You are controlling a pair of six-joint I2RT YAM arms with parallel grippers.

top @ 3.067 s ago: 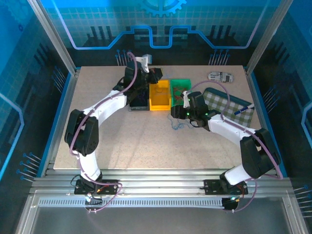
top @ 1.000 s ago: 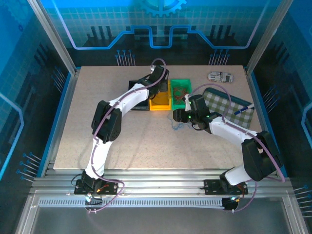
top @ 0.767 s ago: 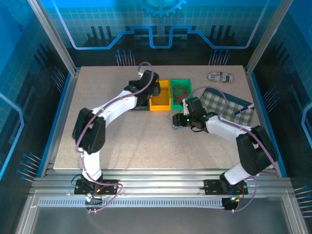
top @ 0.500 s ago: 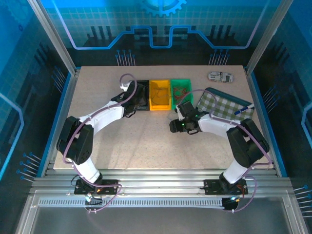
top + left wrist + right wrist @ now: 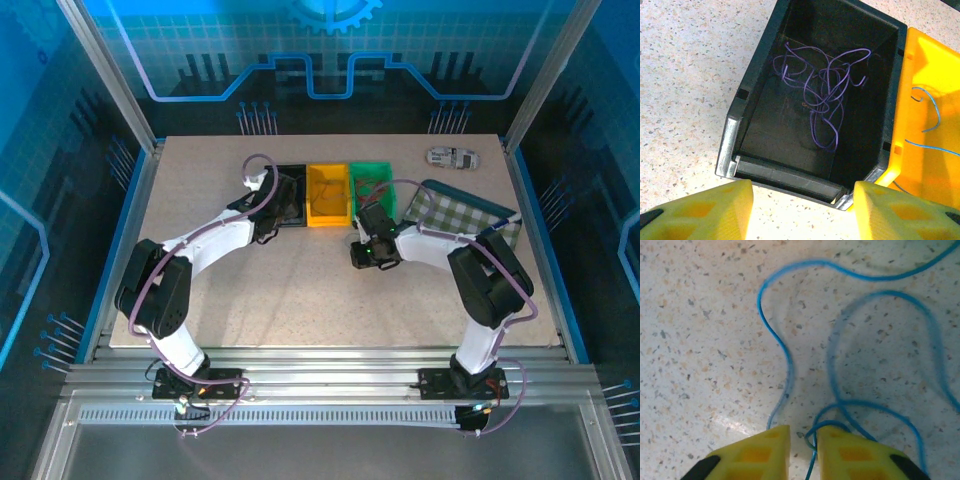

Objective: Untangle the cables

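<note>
**Right jaws closing on the blue cable**

Since half a second before, my right elbow had swung in toward the middle of the bench (image 5: 700, 340), folding the forearm closer behind the wrist. My left arm had not shifted.

My right fingers (image 5: 760, 455) stood almost together, with only a slit between them. The blue cable (image 5: 788, 360) ran down into that slit, not yet pinched at the tips, and the rest of it lay in loose loops on the bench. That arm reached low, its wrist just in front of the green bin (image 5: 358, 185).

My left jaws stood well apart and held nothing. The left fingers (image 5: 705, 210) hung above the near wall of the black bin (image 5: 740, 125), and that arm stretched forward in a long curve.

A purple cable (image 5: 826, 98) lay tangled on that bin's floor. Thin blue strands (image 5: 938, 114) lay in the yellow bin (image 5: 920, 60) touching its side.
</note>
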